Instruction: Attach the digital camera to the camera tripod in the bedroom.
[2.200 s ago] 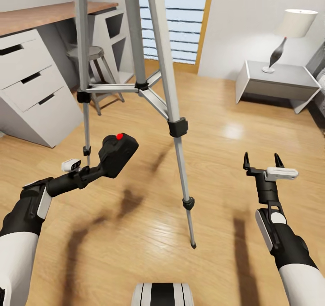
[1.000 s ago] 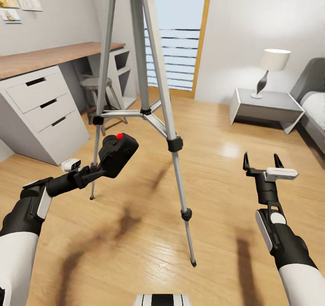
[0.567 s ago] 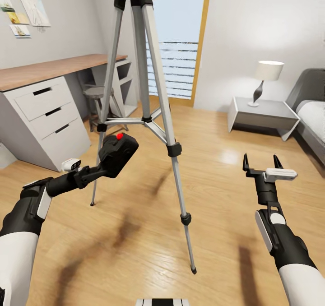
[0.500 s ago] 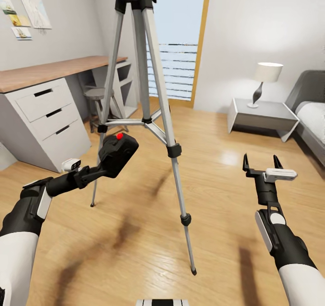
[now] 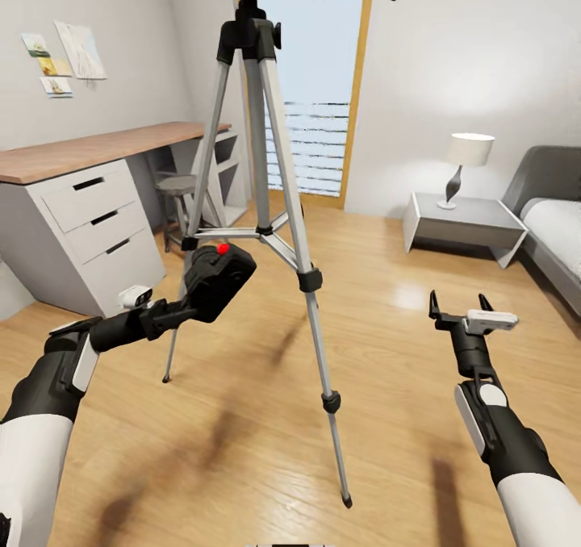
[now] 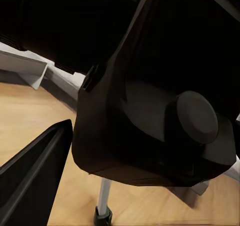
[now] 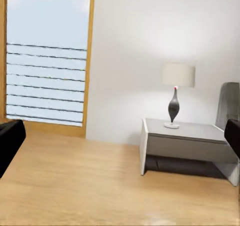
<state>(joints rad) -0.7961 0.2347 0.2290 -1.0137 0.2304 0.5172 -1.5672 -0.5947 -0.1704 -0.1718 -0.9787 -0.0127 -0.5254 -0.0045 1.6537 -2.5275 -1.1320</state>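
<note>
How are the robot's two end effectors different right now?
The left end effector is shut on the digital camera; the right end effector is open and holds nothing. The left one points toward the camera tripod; the right one points toward the nightstand. Both are black and held above the wood floor.

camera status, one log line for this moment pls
left claw: shut on camera | right claw: open, empty | tripod: standing, head bare | camera: not attached

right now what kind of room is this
Most likely a bedroom: a grey upholstered bed sits at the right edge, beside a low grey nightstand carrying a white-shaded table lamp. A grey wood-topped desk with drawers stands along the left wall.
</note>
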